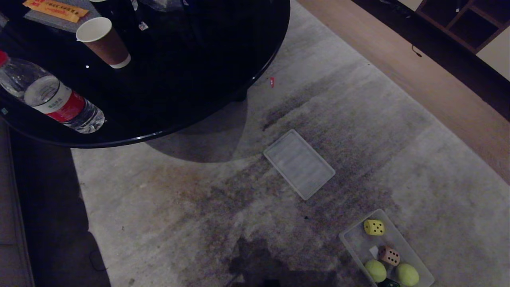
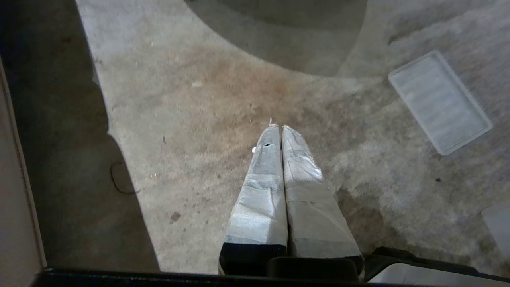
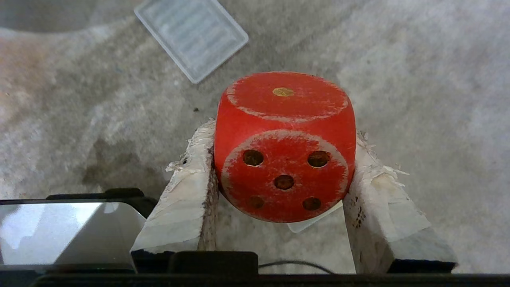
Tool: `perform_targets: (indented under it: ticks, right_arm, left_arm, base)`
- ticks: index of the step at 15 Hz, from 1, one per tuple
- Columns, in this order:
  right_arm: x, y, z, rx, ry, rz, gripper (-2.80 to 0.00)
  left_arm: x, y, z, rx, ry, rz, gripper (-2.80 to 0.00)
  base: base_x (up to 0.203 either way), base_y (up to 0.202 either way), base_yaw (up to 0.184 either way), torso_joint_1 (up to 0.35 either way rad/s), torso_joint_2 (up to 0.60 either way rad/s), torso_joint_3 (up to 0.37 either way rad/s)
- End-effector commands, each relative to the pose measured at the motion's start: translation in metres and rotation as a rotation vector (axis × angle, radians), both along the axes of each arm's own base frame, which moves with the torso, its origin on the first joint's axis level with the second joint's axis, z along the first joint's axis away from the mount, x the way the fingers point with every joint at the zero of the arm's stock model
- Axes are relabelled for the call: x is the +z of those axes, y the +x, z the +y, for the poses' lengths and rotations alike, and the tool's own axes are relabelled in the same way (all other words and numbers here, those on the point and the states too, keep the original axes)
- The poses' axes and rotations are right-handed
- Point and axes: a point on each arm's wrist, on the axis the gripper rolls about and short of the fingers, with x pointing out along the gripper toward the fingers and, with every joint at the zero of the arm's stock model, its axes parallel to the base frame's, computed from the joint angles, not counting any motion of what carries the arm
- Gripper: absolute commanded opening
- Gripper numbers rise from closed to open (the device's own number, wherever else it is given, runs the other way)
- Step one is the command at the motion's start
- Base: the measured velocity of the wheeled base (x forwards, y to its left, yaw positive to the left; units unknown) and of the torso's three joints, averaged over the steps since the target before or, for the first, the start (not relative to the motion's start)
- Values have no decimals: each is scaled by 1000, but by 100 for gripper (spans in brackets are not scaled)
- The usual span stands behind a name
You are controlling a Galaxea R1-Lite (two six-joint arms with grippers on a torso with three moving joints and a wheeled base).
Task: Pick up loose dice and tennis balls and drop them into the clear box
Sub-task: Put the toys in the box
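In the right wrist view my right gripper (image 3: 283, 132) is shut on the red die (image 3: 285, 159), held above the grey carpet with its five-dot face toward the camera. In the head view the clear box (image 1: 356, 244) sits on the carpet at the lower right. It holds a yellow die (image 1: 374, 227), a brown die (image 1: 389, 255) and two tennis balls (image 1: 375, 270) (image 1: 407, 274). My left gripper (image 2: 279, 127) is shut and empty, over bare carpet. Neither arm shows in the head view.
The flat ribbed lid (image 1: 299, 164) lies on the carpet mid-frame. A round black table (image 1: 179, 79) at the upper left carries a water bottle (image 1: 55, 97) and a paper cup (image 1: 104, 42). A small red scrap (image 1: 272, 81) lies near the table's edge. Wooden floor (image 1: 418, 79) borders the carpet.
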Motion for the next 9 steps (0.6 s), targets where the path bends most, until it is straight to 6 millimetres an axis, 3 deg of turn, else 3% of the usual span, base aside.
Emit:
perform_targets:
  ticks: [1,9]
  right_arm:
    - [0,0,0,1,0,2,-280]
    - [0,0,0,1,0,2,-280]
  left_arm:
    - [0,0,0,1,-2,1,-280]
    - [0,0,0,1,-2,1,-280]
  base:
    - [0,0,0,2,2,-199]
    - [0,0,0,2,3,-193]
